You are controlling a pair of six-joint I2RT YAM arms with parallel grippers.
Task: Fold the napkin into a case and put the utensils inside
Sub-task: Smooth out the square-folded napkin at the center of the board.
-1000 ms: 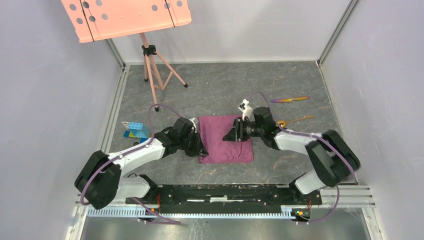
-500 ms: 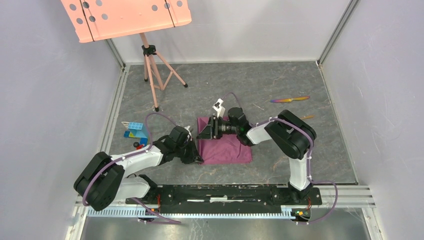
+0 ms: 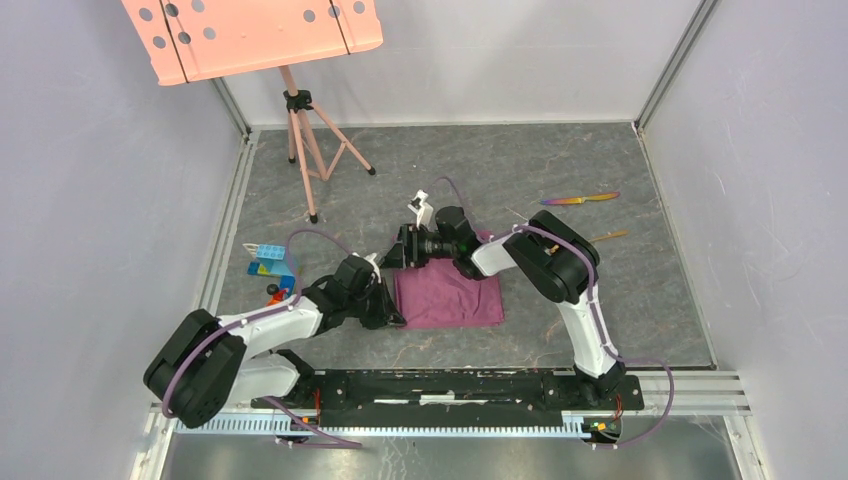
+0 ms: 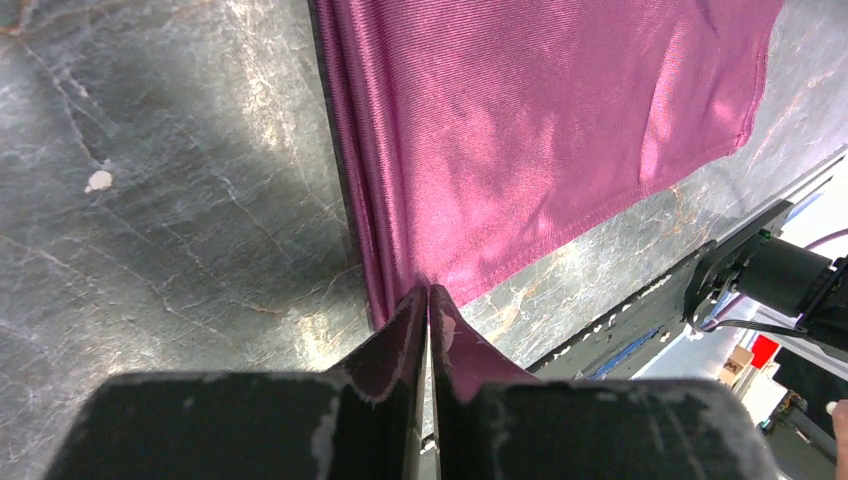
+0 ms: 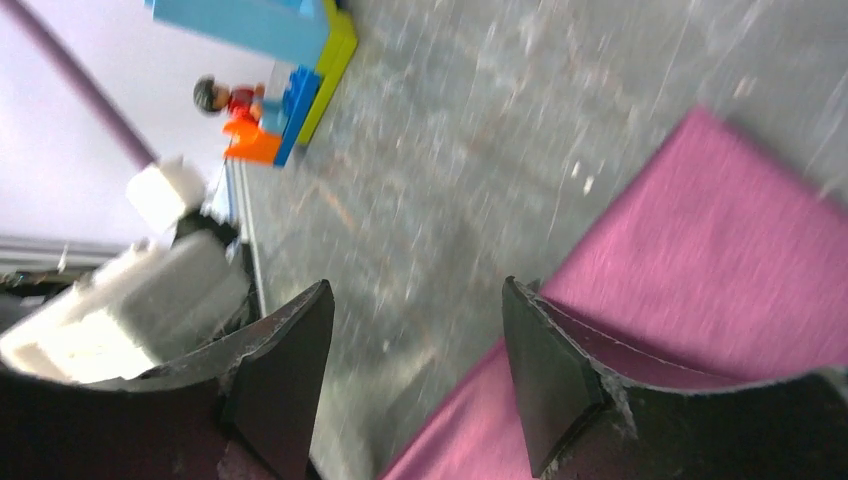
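Grey marbled tabletop (image 3: 536, 312), boxed in by pale panels, carries a plum-purple cloth napkin (image 3: 450, 300), thin and faintly shiny, lying flat and folded over a little ahead of the two arms' bases. Its layered left edge runs from near to far, and both arms work that one edge. The left end effector (image 3: 393, 318) sits at the near-left corner, its black fingers pressed together with the stacked cloth edge lying flat by their tips, not between them. The right end effector (image 3: 390, 252) reaches across from the other side to the far-left corner, fingers apart and holding nothing, one of them over the cloth and the other over bare stone. From both, the napkin spreads away to the right, so any fold that narrows it into a case would likely carry this left edge rightward across the cloth, the two corners travelling together to keep the edge straight. The utensils wait well apart at the far right: a rainbow-iridescent metal knife (image 3: 580, 198) lying left to right, and nearer the arms a slim gold spoon (image 3: 610, 236), only partly visible past the right arm's elbow. Both lie on the right arm's side, and neither is inside the cloth yet.
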